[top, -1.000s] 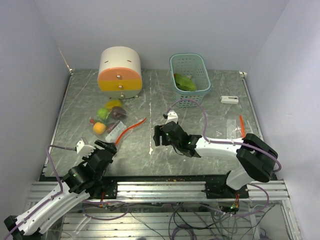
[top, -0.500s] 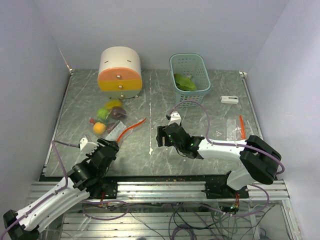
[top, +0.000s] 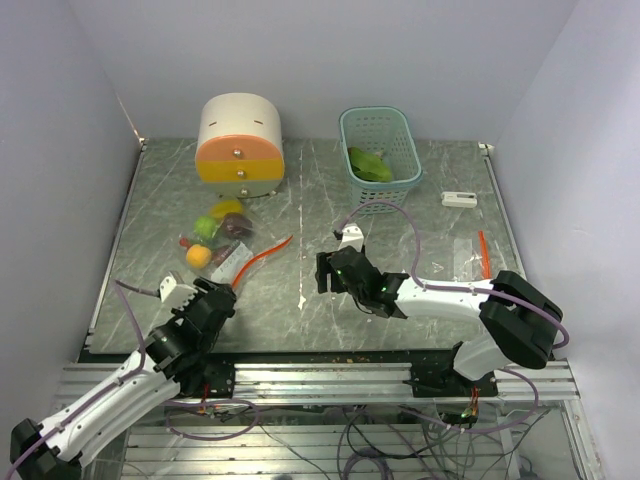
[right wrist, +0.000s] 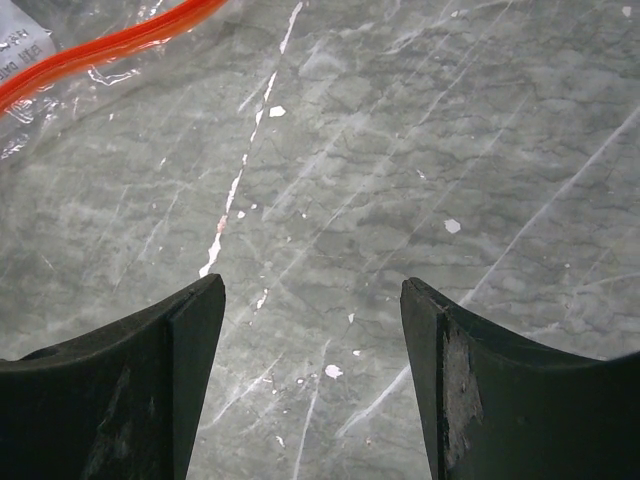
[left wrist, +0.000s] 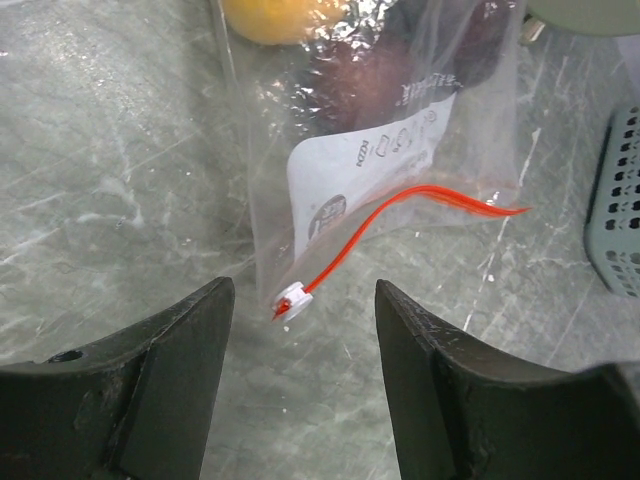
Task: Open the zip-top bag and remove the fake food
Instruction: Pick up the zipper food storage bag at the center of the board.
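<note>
Top external view: the left gripper (top: 215,292) reaches low at the near end of the clear plastic zip-top bag (top: 228,255), jaws spread and empty. The bag's white slider (left wrist: 293,298) lies between the tips, clear of both. The right gripper (top: 325,272) hovers right of the bag, jaws parted over grey marbled tabletop (right wrist: 400,150). Orange, lime-green and dark red toy fruits (top: 215,232) lie inside the bag. Beyond it stands a round cream-and-orange drawer box (top: 240,140). Farther right, a teal plastic basket (top: 378,111) holds a flat green leafy piece (top: 368,165).

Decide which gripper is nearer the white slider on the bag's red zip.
Left. The left gripper has the slider framed between its open fingers. The right gripper hovers over bare table, off the far end of the zip, beside the bag.
</note>
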Robot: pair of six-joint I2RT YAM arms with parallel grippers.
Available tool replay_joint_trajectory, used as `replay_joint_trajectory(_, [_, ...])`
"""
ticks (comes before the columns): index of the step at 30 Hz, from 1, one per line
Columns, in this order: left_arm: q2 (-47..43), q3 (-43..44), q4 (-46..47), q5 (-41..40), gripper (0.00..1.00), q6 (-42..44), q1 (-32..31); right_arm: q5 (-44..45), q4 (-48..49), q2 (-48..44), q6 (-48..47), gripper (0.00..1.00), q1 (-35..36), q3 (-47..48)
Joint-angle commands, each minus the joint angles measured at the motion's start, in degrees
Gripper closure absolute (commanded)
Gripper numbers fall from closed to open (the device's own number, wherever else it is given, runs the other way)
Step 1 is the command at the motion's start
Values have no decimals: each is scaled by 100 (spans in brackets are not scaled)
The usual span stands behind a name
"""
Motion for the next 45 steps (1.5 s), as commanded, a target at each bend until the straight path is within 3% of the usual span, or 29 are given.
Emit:
replay_joint_trajectory(1, [345,2,267,65,31,-11,137,313,-110,-25,0,29,-10,-43])
replay_joint_trajectory(13, [842,-369,1469,667,31,502,1021,358,-112,-93,-8,30,-20,-201])
replay_joint_trajectory(19, [1718,-354,2513,1481,37,1101,1730,431,-178,-75,-30,30,-28,-204])
replay_joint_trajectory(23, [2166,-368,3043,2024,47,1203,2010,443,-189,-88,-29,30,-28,-221])
replay_joint_trajectory(31, [1624,-222,2611,2181,92,1314,2092,348,-204,-134,-35,31,-36,-222])
replay_joint_trajectory(36, [1254,-113,2255,2243,93,1593,2092,125,26,-200,35,34,-37,-272])
replay_joint_trajectory(42, [1767,-394,3661,3239,93,1905,2092,-770,797,-463,422,35,-168,-556])
replay_joint_trajectory(45, [2316,-479,4595,3968,93,1943,2083,-1413,1841,-772,808,32,-388,-1077])
